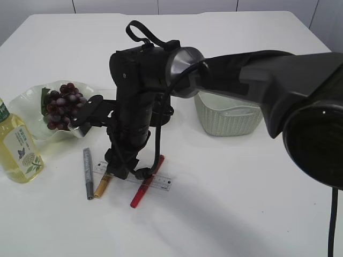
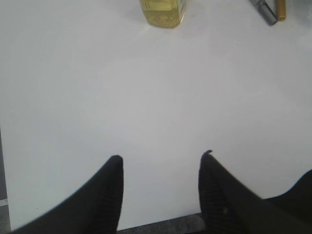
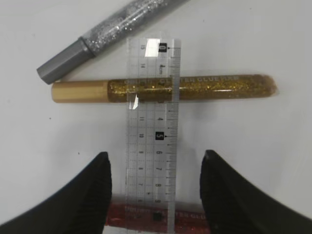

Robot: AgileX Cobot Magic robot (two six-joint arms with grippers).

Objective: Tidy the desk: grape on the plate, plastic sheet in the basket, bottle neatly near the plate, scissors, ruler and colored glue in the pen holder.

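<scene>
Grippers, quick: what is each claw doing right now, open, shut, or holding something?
Left gripper: open, empty, over bare table.
Right gripper: open, holding nothing, its fingers either side of the clear ruler that lies across the glue pens.

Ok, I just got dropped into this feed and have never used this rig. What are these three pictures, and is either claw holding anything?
It is a two-armed table robot. The wide picture is an outside camera; the other two sit on the wrists, looking past each claw.

The right gripper hangs open over a clear ruler that lies across a gold glue pen and a red glue pen, with a silver glue pen beside them. It holds nothing.

The left gripper is open over bare table, empty.

Also there: grapes on a plate, a bottle, a basket.
</scene>
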